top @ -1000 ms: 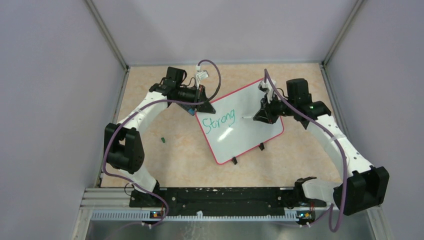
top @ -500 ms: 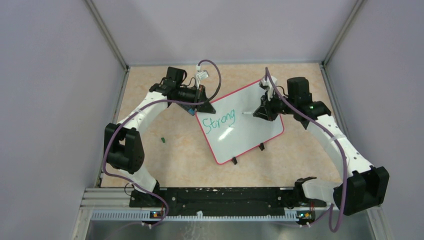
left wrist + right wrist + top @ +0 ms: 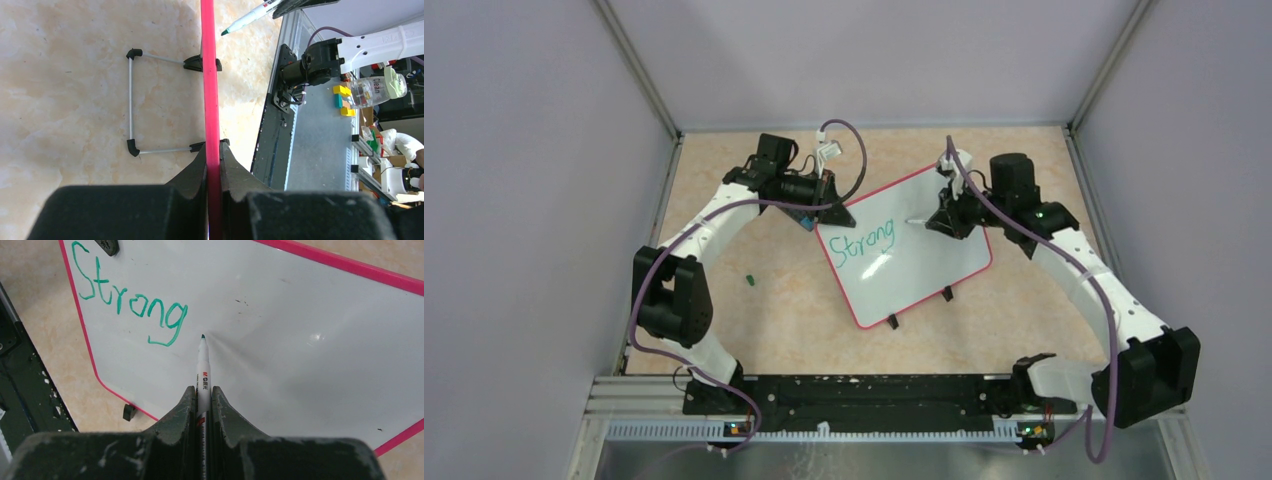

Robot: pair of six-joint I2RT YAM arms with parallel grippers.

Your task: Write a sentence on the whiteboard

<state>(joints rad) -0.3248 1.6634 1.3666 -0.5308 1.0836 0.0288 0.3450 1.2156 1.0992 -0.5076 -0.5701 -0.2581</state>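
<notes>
Left wrist alone shows the wire stand behind the whiteboard.

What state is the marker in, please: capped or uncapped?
Uncapped: the marker in the right claw shows a bare green tip near the whiteboard.

Plain lilac walls, beige marbled tabletop, metal corner posts

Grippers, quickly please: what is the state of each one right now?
Left gripper: shut on the whiteboard, clamping its red-pink edge.
Right gripper: shut on the marker.
</notes>
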